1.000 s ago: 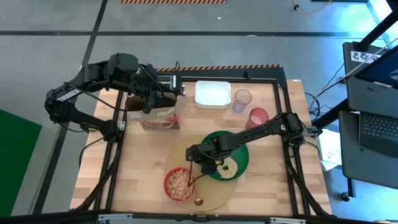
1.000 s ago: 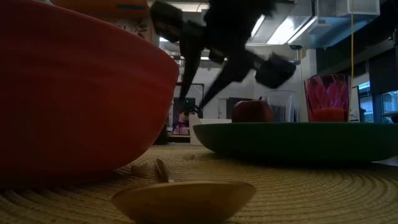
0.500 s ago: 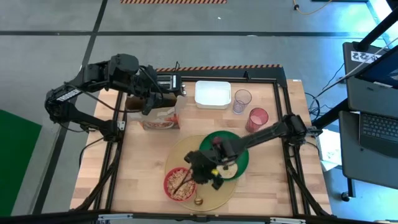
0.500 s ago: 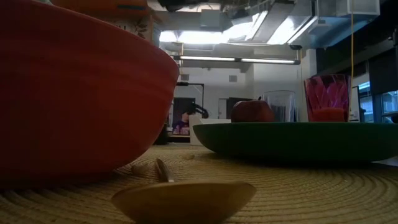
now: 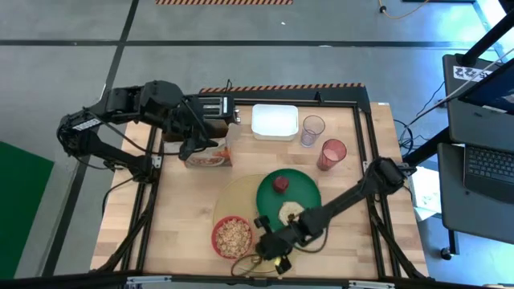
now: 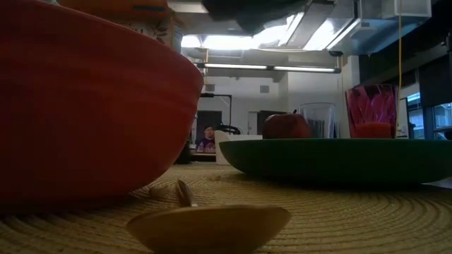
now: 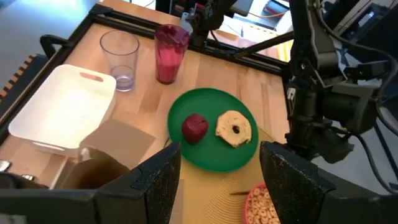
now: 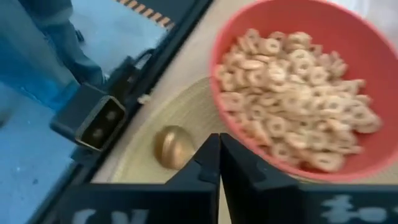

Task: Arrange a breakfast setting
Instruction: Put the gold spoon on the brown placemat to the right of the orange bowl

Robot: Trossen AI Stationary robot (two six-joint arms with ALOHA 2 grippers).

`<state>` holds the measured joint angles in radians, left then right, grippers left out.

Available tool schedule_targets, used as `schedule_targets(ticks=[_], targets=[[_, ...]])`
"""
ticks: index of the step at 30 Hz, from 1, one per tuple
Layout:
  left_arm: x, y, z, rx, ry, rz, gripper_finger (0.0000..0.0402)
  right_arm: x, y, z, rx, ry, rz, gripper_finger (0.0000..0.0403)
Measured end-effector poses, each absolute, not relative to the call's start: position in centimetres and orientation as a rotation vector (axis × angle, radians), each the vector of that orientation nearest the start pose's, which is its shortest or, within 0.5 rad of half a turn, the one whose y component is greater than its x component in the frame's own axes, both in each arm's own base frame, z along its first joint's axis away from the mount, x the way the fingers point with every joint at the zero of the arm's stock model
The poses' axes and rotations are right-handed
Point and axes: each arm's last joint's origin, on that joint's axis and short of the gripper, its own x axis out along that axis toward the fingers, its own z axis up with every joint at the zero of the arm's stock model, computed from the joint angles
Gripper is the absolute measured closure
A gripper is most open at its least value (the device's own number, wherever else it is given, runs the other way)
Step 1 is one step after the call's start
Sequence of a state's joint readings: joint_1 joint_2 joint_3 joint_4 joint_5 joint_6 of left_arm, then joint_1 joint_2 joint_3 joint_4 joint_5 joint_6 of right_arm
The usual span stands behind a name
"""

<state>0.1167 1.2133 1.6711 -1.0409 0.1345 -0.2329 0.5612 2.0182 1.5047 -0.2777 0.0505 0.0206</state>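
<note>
Gold metal spoon [image 5: 256, 258] at the mat's [image 5: 231, 197] near edge is approached by the closed right gripper [image 5: 269, 250]; opening is needed next.

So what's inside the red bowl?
The red bowl is full of ring-shaped cereal. The cereal covers the bottom, so anything underneath is hidden.

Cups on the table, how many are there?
2. A clear cup stands beside the white tray, and a pink cup stands just beyond it, near the green plate. None seems hidden.
</note>
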Motion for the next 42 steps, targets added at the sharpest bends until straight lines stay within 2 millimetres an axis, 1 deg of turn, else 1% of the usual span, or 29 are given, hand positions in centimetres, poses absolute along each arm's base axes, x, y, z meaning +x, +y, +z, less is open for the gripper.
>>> schedule_targets(ticks=[4,8,12,15,20,24,30,34,38,42], targets=[[20.1,1.7,46.0,-0.315,0.579,0.049,0.0189,35.9,25.3,18.5,-0.19,0.744,0.436,0.0398],[20.1,1.6,46.0,-0.31,0.579,0.056,0.0189,34.5,26.1,16.7,-0.132,0.743,0.394,0.0392],[20.1,1.6,46.0,-0.309,0.578,0.056,0.0189,34.4,26.2,15.0,-0.124,0.781,0.391,0.0395],[20.1,1.6,46.0,-0.307,0.576,0.059,0.0189,34.7,26.4,14.2,-0.123,0.778,0.395,0.0399],[20.1,1.6,46.0,-0.302,0.574,0.073,0.0189,34.7,26.4,13.6,-0.132,0.794,0.385,0.0393],[20.1,1.6,46.0,-0.3,0.574,0.074,0.0189,34.7,26.4,13.6,-0.139,0.791,0.388,0.0399],[20.1,1.6,46.0,-0.299,0.574,0.075,0.0189,34.7,26.4,13.6,-0.157,0.784,0.397,0.0393],[20.1,1.6,46.0,-0.299,0.574,0.075,0.0189,34.8,26.4,13.7,-0.178,0.773,0.408,0.0399],[20.1,1.6,46.0,-0.299,0.575,0.075,0.0189,35.3,26.8,13.4,-0.185,0.743,0.44,0.0396],[20.1,1.6,46.0,-0.3,0.576,0.075,0.0189,36.3,27.4,12.6,-0.178,0.755,0.468,0.0396]])
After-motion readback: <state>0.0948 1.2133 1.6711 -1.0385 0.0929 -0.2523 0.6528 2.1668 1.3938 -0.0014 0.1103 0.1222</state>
